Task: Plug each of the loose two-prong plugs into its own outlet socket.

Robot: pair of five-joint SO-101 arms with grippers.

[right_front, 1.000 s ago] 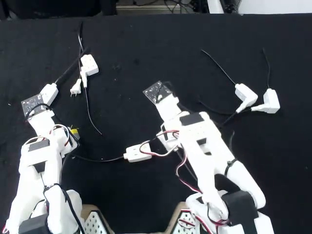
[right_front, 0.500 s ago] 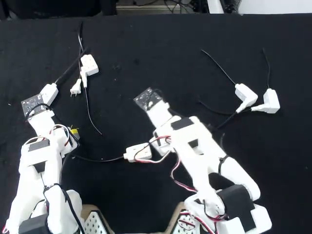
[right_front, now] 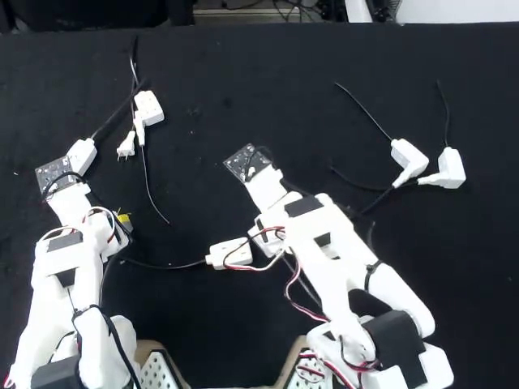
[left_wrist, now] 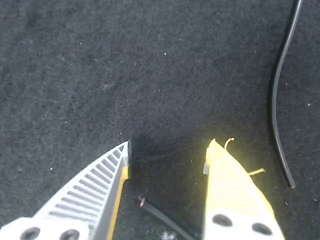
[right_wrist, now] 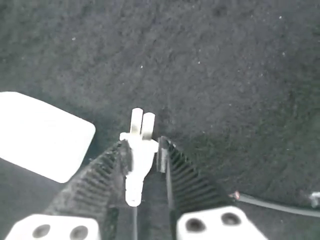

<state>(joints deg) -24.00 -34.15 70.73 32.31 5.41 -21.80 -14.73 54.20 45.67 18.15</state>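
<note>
Right end effector (right_wrist: pixel 142 146) is clamped on the body of a white two-prong plug (right_wrist: pixel 139 157), prongs forward, just beside the outlet socket (right_wrist: pixel 42 136) on the desk (right_wrist: pixel 225 60). The plug looks light, rigid and smooth, so it probably pivots unless held by its flat sides. Left end effector (left_wrist: pixel 167 150) stands apart, empty.

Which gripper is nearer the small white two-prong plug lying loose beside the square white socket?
Left. The left gripper hangs at the left of the table, near that loose plug; the right gripper, holding another white plug, is over the middle.
</note>
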